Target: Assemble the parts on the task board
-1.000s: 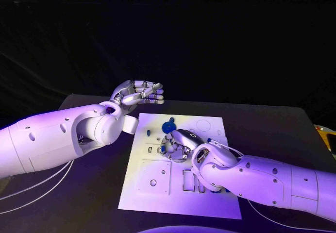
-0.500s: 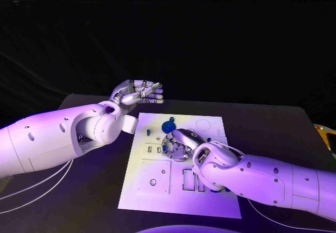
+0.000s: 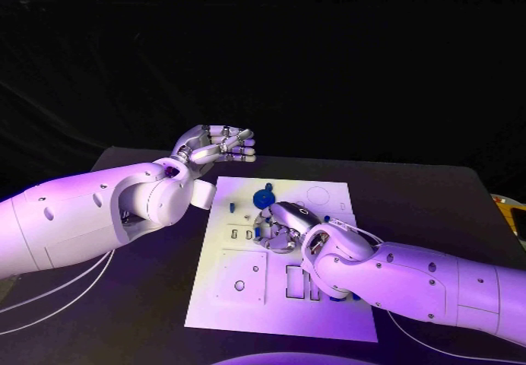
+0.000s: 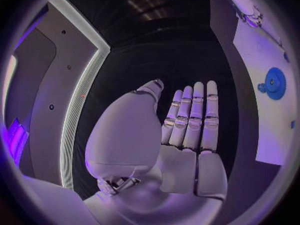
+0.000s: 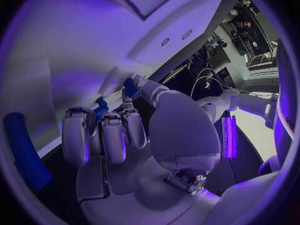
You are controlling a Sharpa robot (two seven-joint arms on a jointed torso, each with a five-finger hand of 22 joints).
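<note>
The white task board [image 3: 232, 306] lies in the middle of the black table. A blue gear [image 3: 263, 199] sits near the board's far edge, with a small blue peg [image 3: 270, 186] just beyond it; the gear [image 4: 274, 83] also shows in the left wrist view. My right hand [image 3: 285, 226] is over the board just nearer than the gear, fingers curled. In the right wrist view its thumb and fingers pinch a small blue part [image 5: 130, 88]. My left hand [image 3: 215, 144] is raised over the table's far left side, fingers [image 4: 192, 116] straight and holding nothing.
Several slots and holes [image 3: 237, 231] are cut in the board's left half, and a round outline [image 3: 318, 196] marks its far right corner. A blue piece [image 3: 352, 298] peeks out beside my right forearm. A long blue bar [image 5: 22, 151] lies on the board near my right hand.
My right hand's fingers have stayed curled over the board. The left hand has stayed where it was.
</note>
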